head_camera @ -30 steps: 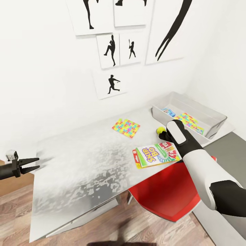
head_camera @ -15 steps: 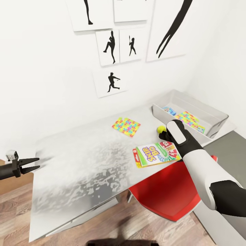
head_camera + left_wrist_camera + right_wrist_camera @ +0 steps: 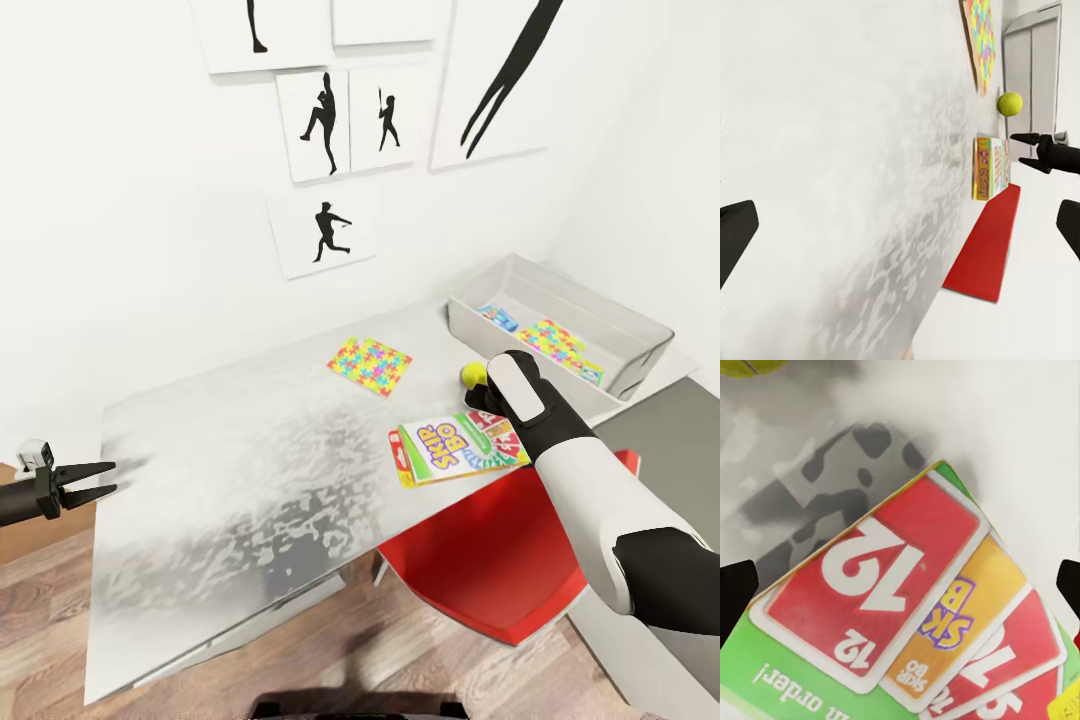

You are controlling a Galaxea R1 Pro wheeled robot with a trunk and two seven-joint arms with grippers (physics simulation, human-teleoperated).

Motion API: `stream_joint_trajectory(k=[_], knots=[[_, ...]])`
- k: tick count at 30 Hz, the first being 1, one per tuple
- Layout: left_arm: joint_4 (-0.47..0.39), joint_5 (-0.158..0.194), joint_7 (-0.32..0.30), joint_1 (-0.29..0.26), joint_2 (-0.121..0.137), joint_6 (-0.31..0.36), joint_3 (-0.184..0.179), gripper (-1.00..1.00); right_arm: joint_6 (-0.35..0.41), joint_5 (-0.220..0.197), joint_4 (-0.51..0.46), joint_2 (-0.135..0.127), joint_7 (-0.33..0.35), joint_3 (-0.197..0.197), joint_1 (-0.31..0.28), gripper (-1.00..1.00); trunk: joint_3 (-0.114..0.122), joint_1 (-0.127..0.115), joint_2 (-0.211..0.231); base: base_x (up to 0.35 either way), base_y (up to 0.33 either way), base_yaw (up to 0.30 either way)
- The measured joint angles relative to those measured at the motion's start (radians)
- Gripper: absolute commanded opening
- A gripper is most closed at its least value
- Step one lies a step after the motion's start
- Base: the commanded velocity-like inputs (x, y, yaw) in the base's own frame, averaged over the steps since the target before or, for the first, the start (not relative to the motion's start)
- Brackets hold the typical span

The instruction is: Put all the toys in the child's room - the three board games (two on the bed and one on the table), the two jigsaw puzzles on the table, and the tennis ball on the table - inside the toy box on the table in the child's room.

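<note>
The green-red-white Skip-Bo board game (image 3: 450,452) lies flat near the table's (image 3: 250,450) front edge. My right gripper (image 3: 900,585) hovers open just above it, its fingers (image 3: 1041,148) spread and touching nothing. The tennis ball (image 3: 472,375) rests just beyond, near the toy box (image 3: 590,300). Inside the toy box lie a small blue board game (image 3: 497,317) and a mosaic jigsaw puzzle (image 3: 558,345). Another jigsaw puzzle (image 3: 369,364) lies on the table's middle. My left gripper (image 3: 95,480) is open, off the table's left end. The bed is out of view.
A red chair (image 3: 490,560) sits tucked under the table's front edge, below the Skip-Bo box. Black silhouette pictures (image 3: 322,235) hang on the white wall behind. A lower dark grey unit (image 3: 670,440) adjoins at the right. Wood-plank floor (image 3: 40,640) shows at the left.
The head view has drifted slightly, so the wall pictures and toy box sit a little higher. Both arms and the things on the table stay where they were.
</note>
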Motion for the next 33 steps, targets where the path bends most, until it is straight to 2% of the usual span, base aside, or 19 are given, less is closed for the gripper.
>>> stream_joint_trajectory(k=[13,20,33], knots=[[0.0,0.0,0.0,0.0,0.0,-0.001,0.0,1.0,-0.021,-0.001,0.0,0.0,0.001,0.001,0.0,1.0,-0.019,0.0,0.0,0.0,0.0,0.0],[0.0,0.0,0.0,0.001,0.001,-0.001,0.001,1.0,-0.041,0.0,0.0,0.0,0.061,0.003,0.0,1.0,-0.03,0.0,0.0,0.0,0.0,0.0],[0.0,0.0,0.0,0.0,0.0,-0.001,0.001,1.0,-0.039,0.006,0.001,-0.001,0.076,0.005,0.0,1.0,-0.033,0.0,0.0,0.0,0.0,0.0]])
